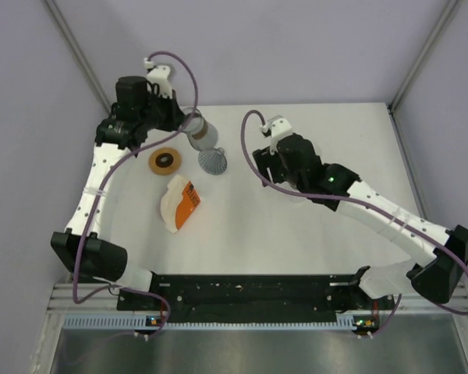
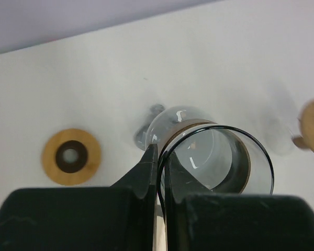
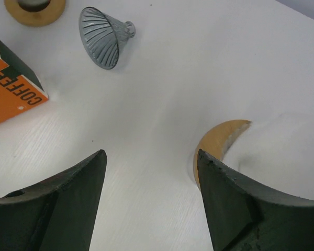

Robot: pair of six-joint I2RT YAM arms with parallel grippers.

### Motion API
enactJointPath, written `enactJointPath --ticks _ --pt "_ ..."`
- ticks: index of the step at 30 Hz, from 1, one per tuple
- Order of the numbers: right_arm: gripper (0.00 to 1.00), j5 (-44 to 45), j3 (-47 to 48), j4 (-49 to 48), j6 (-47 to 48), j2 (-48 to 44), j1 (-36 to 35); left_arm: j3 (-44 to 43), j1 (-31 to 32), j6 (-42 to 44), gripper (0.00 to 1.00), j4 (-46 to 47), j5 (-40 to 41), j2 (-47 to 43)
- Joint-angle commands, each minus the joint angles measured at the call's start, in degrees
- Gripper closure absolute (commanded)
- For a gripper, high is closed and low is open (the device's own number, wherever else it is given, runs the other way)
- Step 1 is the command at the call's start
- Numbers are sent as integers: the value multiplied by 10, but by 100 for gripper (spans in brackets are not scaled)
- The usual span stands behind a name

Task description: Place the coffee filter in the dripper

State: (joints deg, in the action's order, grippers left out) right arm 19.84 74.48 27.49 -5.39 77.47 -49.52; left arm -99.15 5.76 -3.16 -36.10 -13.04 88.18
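Note:
The grey ribbed dripper (image 1: 213,160) (image 3: 104,36) lies on its side on the white table. No loose coffee filter shows plainly; an orange and white box (image 1: 181,204) (image 3: 13,86) printed COFFEE lies near the dripper. My left gripper (image 1: 189,125) (image 2: 158,151) is shut on the rim of a glass carafe (image 1: 203,136) (image 2: 214,159) with a brown band, one finger inside the rim and one outside. The carafe is held in the air just behind the dripper. My right gripper (image 1: 264,162) (image 3: 150,152) is open above bare table, right of the dripper, holding nothing.
A wooden ring (image 1: 164,161) (image 2: 70,157) (image 3: 35,8) lies left of the dripper. Beside my right finger a tan wooden crescent (image 3: 220,141) shows, partly covered by something white. The enclosure walls stand at the table's back and sides.

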Motion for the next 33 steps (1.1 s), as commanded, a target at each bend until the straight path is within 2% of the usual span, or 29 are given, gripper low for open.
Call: enactJointPath --ticks 1,5,14,18,25,33 --pt "29 15 -23 -10 -45 -74 21 50 70 61 100 -48 -77 -28" --pt "26 25 -50 -9 -40 -133 25 105 157 99 100 -60 -60 -43" --pt "25 20 -82 -9 -33 -206 26 258 267 138 100 56 -1 -49" --pt "24 12 -85 -9 -31 -209 26 300 274 123 100 100 -16 -45" --pt "24 -7 -86 -9 -25 -200 26 392 274 114 100 215 15 -53" --pt "23 -25 -85 -9 -22 -187 26 404 275 132 100 259 44 -30"
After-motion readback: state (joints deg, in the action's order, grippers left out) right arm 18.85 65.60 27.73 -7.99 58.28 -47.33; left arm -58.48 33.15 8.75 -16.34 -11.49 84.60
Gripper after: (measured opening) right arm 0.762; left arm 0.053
